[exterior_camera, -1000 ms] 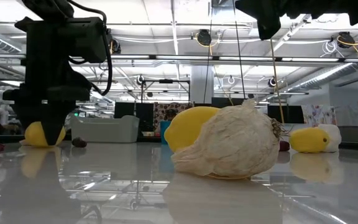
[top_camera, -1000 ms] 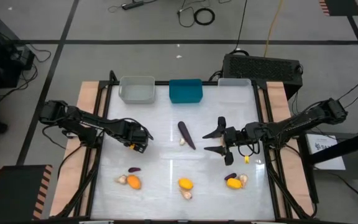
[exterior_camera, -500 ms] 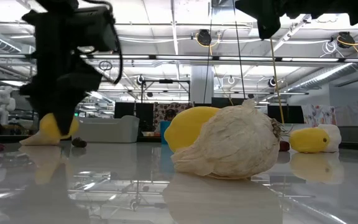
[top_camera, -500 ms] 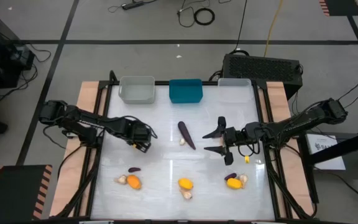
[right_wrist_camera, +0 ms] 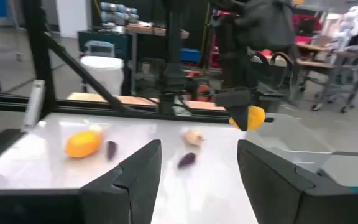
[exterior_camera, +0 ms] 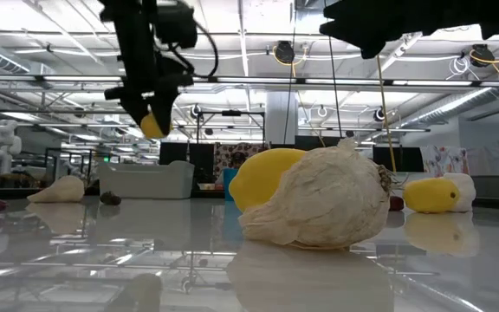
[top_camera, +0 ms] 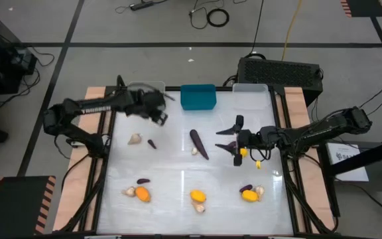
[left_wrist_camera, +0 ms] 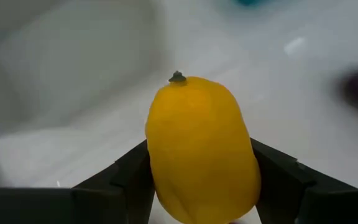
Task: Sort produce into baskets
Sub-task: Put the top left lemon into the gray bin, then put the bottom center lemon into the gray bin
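While the sorting is under way, this is how things stand.

Step in hand: the left arm is carrying one yellow fruit (left_wrist_camera: 201,149) toward the far row of baskets; this looks like the carry stage, with the drop not yet made.
Left gripper (top_camera: 159,118): closed around the yellow fruit, fingers pressing its two sides, raised well above the table (top_camera: 178,172) and just beside the grey basket (top_camera: 140,89) at the far left.
Right gripper (top_camera: 234,143): fingers spread wide, holding nothing, hovering over the table's right half near the long purple eggplant (top_camera: 198,143).
Baskets: grey, teal basket (top_camera: 198,97) and clear white basket (top_camera: 251,87) stand in a row along the far edge.
Produce left on the table: a garlic bulb (top_camera: 135,139) and a small purple piece (top_camera: 152,143) lie below the left gripper; three mixed clusters lie along the near edge.
Next move, as a judgement: the left gripper needs to centre over the grey basket and open its fingers to let the fruit fall inside.
Risk: releasing near the rim could send the fruit rolling back onto the table.
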{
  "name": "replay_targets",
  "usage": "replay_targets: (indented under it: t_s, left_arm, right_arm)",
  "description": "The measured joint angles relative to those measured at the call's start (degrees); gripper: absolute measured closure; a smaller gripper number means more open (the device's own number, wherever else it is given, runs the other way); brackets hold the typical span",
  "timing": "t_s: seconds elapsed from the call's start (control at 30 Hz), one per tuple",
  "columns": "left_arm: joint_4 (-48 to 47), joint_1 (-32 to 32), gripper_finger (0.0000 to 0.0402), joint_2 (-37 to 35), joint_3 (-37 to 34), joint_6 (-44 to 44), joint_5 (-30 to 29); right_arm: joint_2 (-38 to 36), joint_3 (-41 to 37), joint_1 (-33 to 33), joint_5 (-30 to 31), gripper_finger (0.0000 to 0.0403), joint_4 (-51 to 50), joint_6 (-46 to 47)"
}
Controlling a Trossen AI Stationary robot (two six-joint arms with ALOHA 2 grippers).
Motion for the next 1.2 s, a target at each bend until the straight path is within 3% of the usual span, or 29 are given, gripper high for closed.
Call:
replay_targets:
  t_s: [0.2, 0.37, 0.67, 0.93, 1.03, 1.2]
  left_arm:
    - [1.54, 15.32, 0.0186, 0.73, -0.04, 7.23, 1.37]
    - [5.37, 21.27, 0.0179, 0.73, -0.04, 13.11, 2.51]
    - [6.78, 25.26, 0.0117, 3.00, -0.04, 15.63, 3.91]
    - [8.51, 25.18, 0.0110, 3.18, -0.07, 16.79, 5.15]
    - [8.35, 24.40, 0.0109, 3.17, -0.06, 16.74, 10.57]
    - [8.16, 18.05, 0.0109, 3.17, -0.06, 16.80, 29.07]
  right_arm:
    - [0.00, 0.00, -2.24, -0.09, 0.0200, -1.30, -0.23]
    - [0.00, 0.00, -3.58, -0.25, 0.0200, -3.67, -1.99]
    - [0.00, -0.02, -6.98, -0.22, 0.0200, -4.23, -6.45]
    - [0.02, -0.02, -8.53, -0.23, 0.0200, -6.00, -4.45]
    - [0.02, -0.02, -8.53, -0.24, 0.0200, -6.27, -3.38]
    - [0.01, -0.02, -8.49, -0.33, 0.0200, -6.27, -1.22]
